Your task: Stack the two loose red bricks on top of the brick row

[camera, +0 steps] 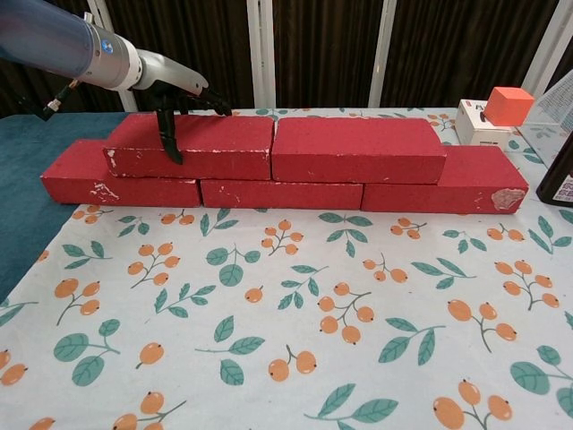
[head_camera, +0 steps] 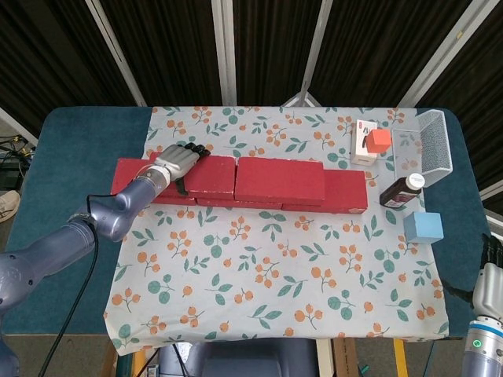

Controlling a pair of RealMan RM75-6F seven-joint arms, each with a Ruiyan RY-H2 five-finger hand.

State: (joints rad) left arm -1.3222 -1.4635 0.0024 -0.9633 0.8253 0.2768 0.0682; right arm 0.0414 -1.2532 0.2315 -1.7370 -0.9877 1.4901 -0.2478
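Two red bricks lie side by side on top of the red brick row (head_camera: 346,192) (camera: 466,188): the left upper brick (head_camera: 212,177) (camera: 219,143) and the right upper brick (head_camera: 280,179) (camera: 358,148). My left hand (head_camera: 177,161) (camera: 183,97) is over the left end of the left upper brick. Its thumb runs down the brick's front face, and its fingers stretch out, slightly raised, above the top towards the far edge. My right hand (head_camera: 493,271) shows only partly at the lower right edge of the head view, away from the bricks.
A white box (head_camera: 362,148) with an orange cube (head_camera: 380,140) on it stands behind the row's right end. A wire basket (head_camera: 436,145), a brown bottle (head_camera: 402,191) and a blue cube (head_camera: 424,227) sit at the right. A floral cloth (head_camera: 275,267) covers the table.
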